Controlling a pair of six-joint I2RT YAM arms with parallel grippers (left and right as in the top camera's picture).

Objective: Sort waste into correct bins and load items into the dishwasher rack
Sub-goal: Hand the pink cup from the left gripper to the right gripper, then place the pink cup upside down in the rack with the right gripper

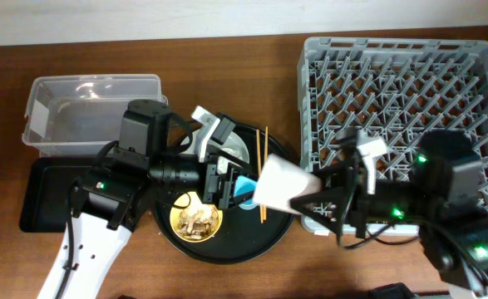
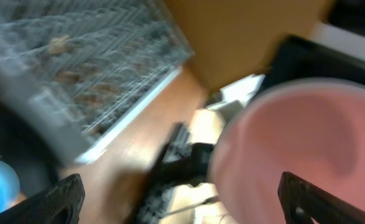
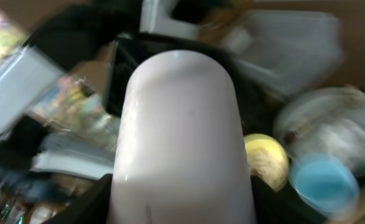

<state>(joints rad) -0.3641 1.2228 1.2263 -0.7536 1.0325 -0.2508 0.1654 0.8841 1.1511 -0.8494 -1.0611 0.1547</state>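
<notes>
My right gripper (image 1: 312, 196) is shut on the pink cup (image 1: 281, 183), holding it on its side above the right edge of the round black tray; the cup fills the right wrist view (image 3: 182, 130) between the fingers (image 3: 182, 202). My left gripper (image 1: 224, 178) is open and empty over the tray; its fingers (image 2: 182, 205) face the pink cup's mouth (image 2: 306, 143). The light blue cup (image 1: 245, 190), the yellow bowl (image 1: 195, 218) with beige food scraps, two chopsticks (image 1: 264, 170) and the plate (image 1: 237, 149), partly hidden by the left gripper, are on the tray. A crumpled white wrapper or tissue is on the plate.
The grey dishwasher rack (image 1: 401, 100) stands at the right. The clear tub (image 1: 94, 108) is at the back left, and the shallow black tray (image 1: 44, 195) lies in front of it. The round black tray (image 1: 252, 241) is in the middle.
</notes>
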